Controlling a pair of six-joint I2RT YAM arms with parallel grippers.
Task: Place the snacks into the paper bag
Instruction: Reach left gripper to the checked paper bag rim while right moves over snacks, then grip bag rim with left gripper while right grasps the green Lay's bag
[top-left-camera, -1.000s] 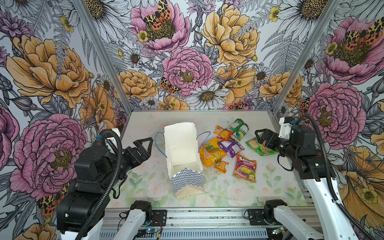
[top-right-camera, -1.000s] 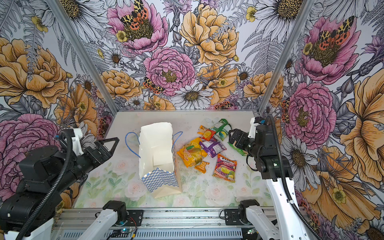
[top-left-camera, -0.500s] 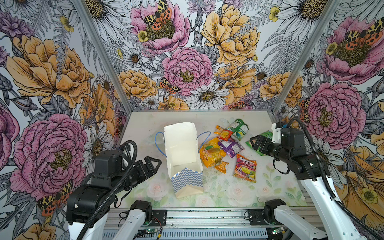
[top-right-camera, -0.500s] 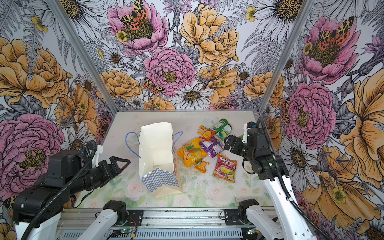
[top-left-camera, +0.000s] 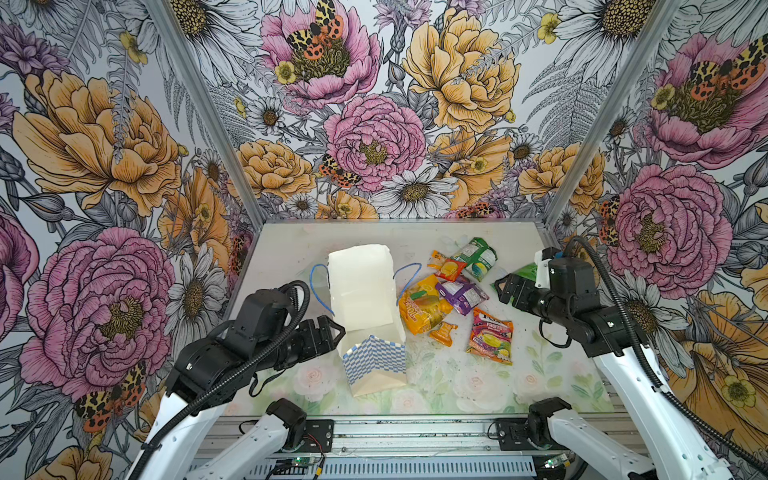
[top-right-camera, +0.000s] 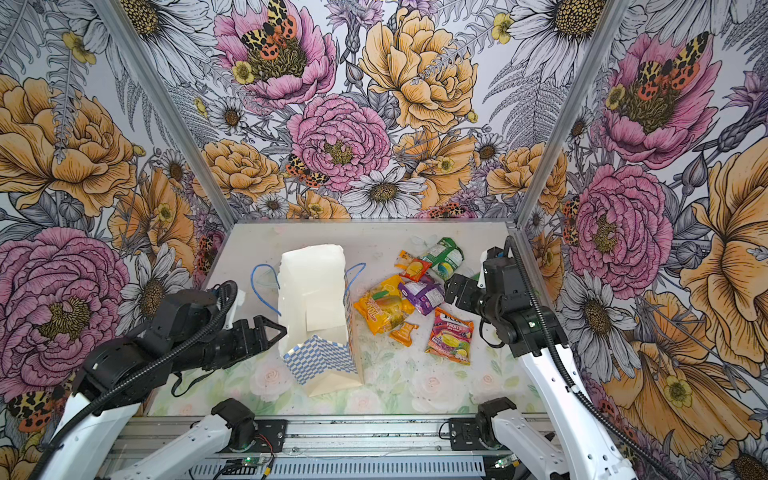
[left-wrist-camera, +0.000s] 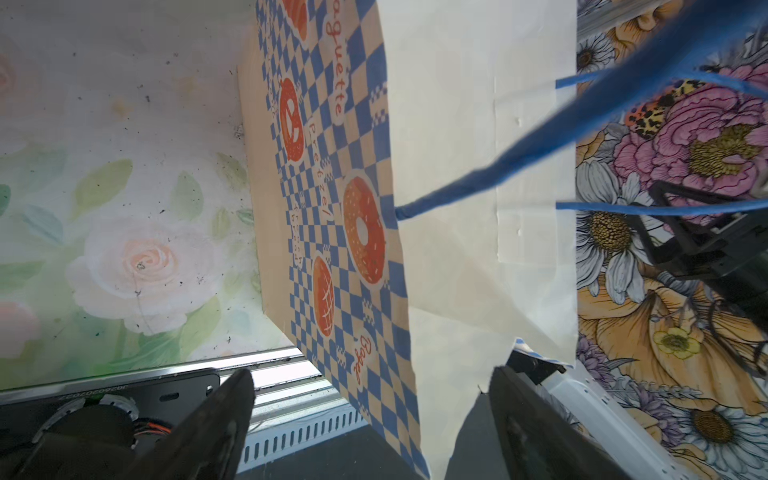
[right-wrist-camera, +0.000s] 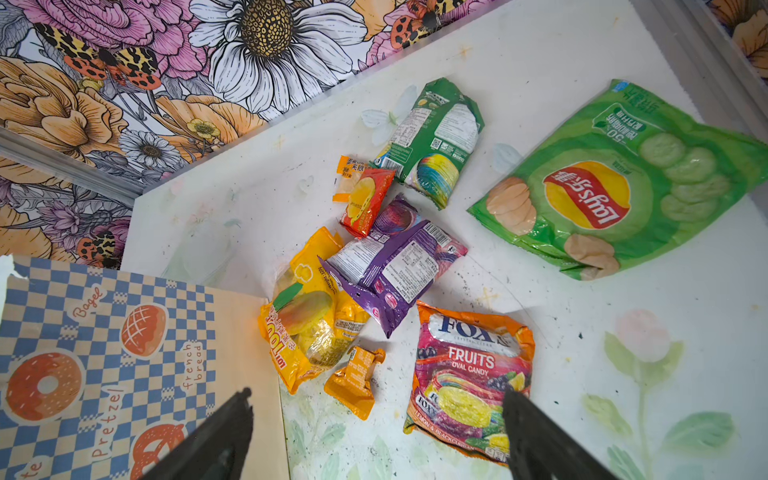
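- The left gripper (left-wrist-camera: 372, 374) has its fingers spread wide. In the left wrist view the side wall of the paper bag (left-wrist-camera: 332, 208) runs into the gap between them. Whether either finger touches the paper I cannot tell.
- In both top views that gripper (top-left-camera: 334, 332) sits at the bag's left wall, near its front corner. It is well placed to steady the rim and poorly placed for the packets.
- The right gripper (right-wrist-camera: 378, 392) is also spread and carries nothing. It hangs above the table, beside the heap of snacks.
- Nearest below it is the red-pink Fox's Fruits packet (right-wrist-camera: 469, 374), lying flat. In a top view its long axis (top-left-camera: 490, 336) runs roughly from the back wall toward the robot, slightly tilted.
- Next to that lie a small orange sachet (right-wrist-camera: 353, 378) and the big orange-yellow packet (right-wrist-camera: 307, 328), which is just beside the bag's right wall. The purple packet (right-wrist-camera: 395, 266) overlaps the yellow one.
- Further back lie a small red packet (right-wrist-camera: 365, 199) and a green packet (right-wrist-camera: 432, 145). A green Lay's bag (right-wrist-camera: 615, 187) lies apart, toward the right wall.
- The bag (top-left-camera: 374, 361) stands upright at the middle of the table with its mouth open upward, and it looks empty inside.
- Every snack lies on the bag's right, so I judge the right arm the nearer picker. Its carry would run leftward over the yellow packet to the mouth.
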